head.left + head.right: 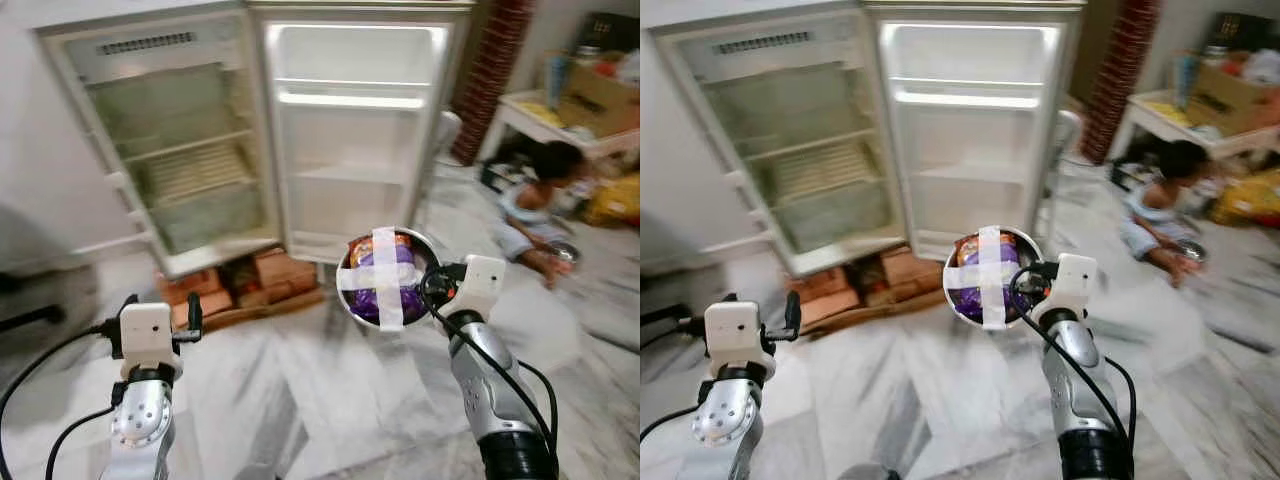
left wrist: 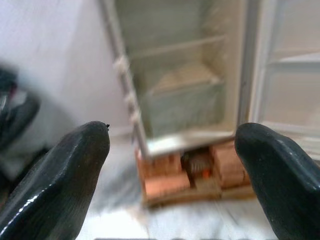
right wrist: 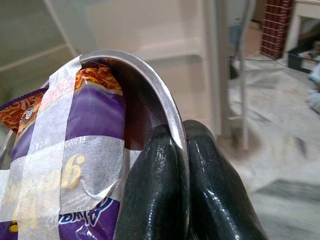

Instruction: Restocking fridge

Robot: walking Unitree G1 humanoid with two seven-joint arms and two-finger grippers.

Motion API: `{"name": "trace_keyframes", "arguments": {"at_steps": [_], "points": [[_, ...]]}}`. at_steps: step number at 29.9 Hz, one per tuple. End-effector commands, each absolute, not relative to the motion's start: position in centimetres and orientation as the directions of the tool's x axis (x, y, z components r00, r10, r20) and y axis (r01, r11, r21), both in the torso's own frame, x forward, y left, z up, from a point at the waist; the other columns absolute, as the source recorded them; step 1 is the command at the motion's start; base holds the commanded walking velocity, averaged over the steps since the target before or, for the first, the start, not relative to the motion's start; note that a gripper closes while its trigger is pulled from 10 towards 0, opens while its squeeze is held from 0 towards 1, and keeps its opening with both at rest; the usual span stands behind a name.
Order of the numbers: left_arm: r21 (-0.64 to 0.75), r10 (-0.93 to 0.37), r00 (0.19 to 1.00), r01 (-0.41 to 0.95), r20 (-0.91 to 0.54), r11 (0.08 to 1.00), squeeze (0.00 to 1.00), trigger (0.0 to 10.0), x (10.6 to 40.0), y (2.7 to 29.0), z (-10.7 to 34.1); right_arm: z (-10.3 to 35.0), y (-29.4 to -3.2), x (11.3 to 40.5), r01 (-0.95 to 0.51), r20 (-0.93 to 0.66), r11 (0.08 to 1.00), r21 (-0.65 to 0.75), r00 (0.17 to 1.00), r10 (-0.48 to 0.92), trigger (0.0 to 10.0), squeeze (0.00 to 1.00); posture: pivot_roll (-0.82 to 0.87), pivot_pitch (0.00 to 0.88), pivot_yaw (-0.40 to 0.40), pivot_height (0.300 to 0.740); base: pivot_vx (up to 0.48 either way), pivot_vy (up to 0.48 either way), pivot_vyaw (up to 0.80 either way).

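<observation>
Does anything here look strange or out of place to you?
Yes: the steel bowl the right gripper pinches by its rim has a purple snack packet strapped inside with a cross of white tape. Also, the open fridge stands raised on bricks.

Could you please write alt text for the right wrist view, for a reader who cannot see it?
The right gripper pinches the rim of a steel bowl between its two black fingers. A purple and orange snack packet is held in the bowl by crossed tape strips. Behind, blurred, stands the open fridge.
</observation>
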State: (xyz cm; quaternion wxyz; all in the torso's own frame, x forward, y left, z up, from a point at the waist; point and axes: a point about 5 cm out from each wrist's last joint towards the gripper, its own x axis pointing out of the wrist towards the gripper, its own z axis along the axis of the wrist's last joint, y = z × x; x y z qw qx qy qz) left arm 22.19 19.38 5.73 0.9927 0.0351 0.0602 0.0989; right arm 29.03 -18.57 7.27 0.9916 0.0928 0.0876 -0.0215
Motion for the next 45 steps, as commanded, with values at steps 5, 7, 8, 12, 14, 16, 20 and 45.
{"name": "trace_keyframes", "arguments": {"at_steps": [5,7,8,12,14,16,20,45], "points": [[0.212,0.002,0.999,-0.013,0.052,0.977,0.0,10.0,23.5,17.0,10.4,8.4,-19.1,29.6,0.066,-0.125,0.983,0.17,0.991,-0.045,10.0,0.0,0.06,0.0,-0.01,0.74,0.0,0.0,0.0],[0.258,-0.021,0.997,0.0,0.078,0.966,0.0,10.0,23.4,16.9,11.0,8.3,-19.1,29.7,0.067,-0.128,0.984,0.163,0.991,-0.047,10.0,0.0,0.07,0.0,-0.012,0.74,0.0,0.0,0.0],[0.25,-0.005,0.998,-0.012,0.066,0.968,0.0,10.0,23.4,17.2,10.6,8.3,-19.1,29.7,0.068,-0.129,0.984,0.163,0.99,-0.047,10.0,0.0,0.07,0.0,-0.012,0.74,0.0,0.0,0.0],[0.13,0.132,0.991,-0.127,-0.033,0.983,0.0,10.0,23.0,19.1,8.7,8.3,-18.7,29.8,0.055,-0.125,0.986,0.16,0.992,-0.035,10.0,0.0,0.07,0.0,-0.014,0.74,0.0,0.0,0.0],[0.112,0.165,0.985,-0.159,-0.045,0.981,0.0,10.0,22.9,19.5,8.5,8.4,-18.4,29.8,0.034,-0.114,0.986,0.162,0.993,-0.016,10.0,0.0,0.07,0.0,-0.015,0.74,0.0,0.0,0.0],[0.117,0.164,0.985,-0.157,-0.047,0.981,0.0,10.0,22.9,19.5,8.6,8.5,-18.1,29.8,0.01,-0.105,0.99,0.138,0.995,0.004,10.0,0.0,0.07,0.0,-0.017,0.74,0.0,0.0,0.79],[0.113,0.14,0.989,-0.135,-0.042,0.984,0.0,10.0,23.1,19.2,8.7,8.6,-17.9,30.0,0.003,-0.102,0.989,0.147,0.995,0.012,10.0,0.0,0.07,0.0,-0.014,0.74,0.0,0.0,0.79],[0.064,0.101,0.994,-0.097,-0.049,0.993,0.0,10.0,23.4,18.5,8.6,8.3,-18.2,30.0,-0.011,-0.106,0.987,0.159,0.994,0.028,10.0,0.0,0.07,0.0,-0.017,0.74,0.366,0.11,0.43]]}}
